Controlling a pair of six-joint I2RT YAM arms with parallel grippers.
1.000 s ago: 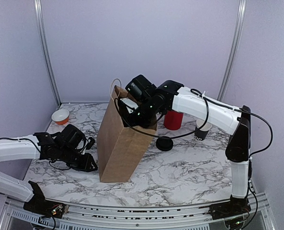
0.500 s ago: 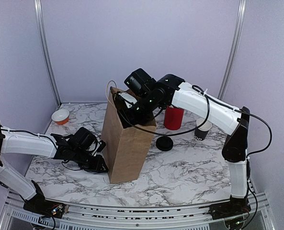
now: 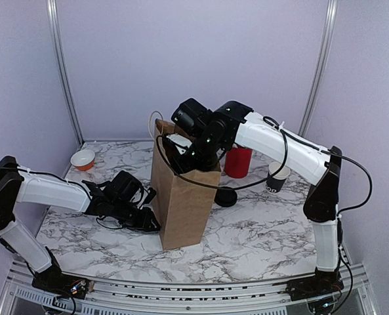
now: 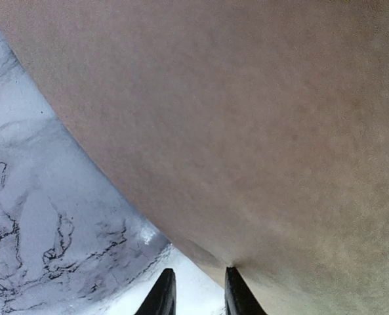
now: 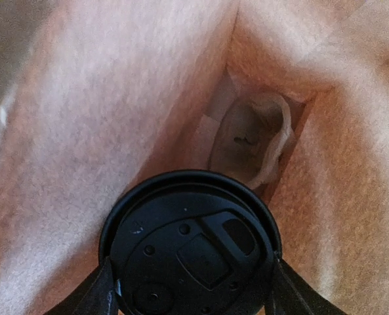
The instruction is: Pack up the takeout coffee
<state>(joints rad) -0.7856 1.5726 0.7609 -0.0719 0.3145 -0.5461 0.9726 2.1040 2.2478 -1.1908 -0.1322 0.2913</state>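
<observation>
A brown paper bag [image 3: 184,203] stands upright mid-table. My right gripper [image 3: 181,156] reaches into its mouth. In the right wrist view it [image 5: 191,289] is shut on a cup with a black lid [image 5: 191,246], held inside the bag [image 5: 82,131]; the cup's body is hidden. A small black cup with a white rim and lettering [image 3: 277,177] stands at the right, apart from both grippers. My left gripper [image 3: 148,220] is low at the bag's left base. Its fingers [image 4: 237,295] are slightly apart and empty, one touching the bag [image 4: 246,131].
A red cup [image 3: 237,162] stands behind the bag. A flat black lid [image 3: 225,197] lies just right of the bag. An orange bowl [image 3: 83,159] sits at the back left. A pale crumpled thing [image 5: 253,138] lies at the bag's bottom.
The bag has slid to the right, with my left gripper following against its base. My right gripper has stayed in the bag's mouth and shifted right with it.
</observation>
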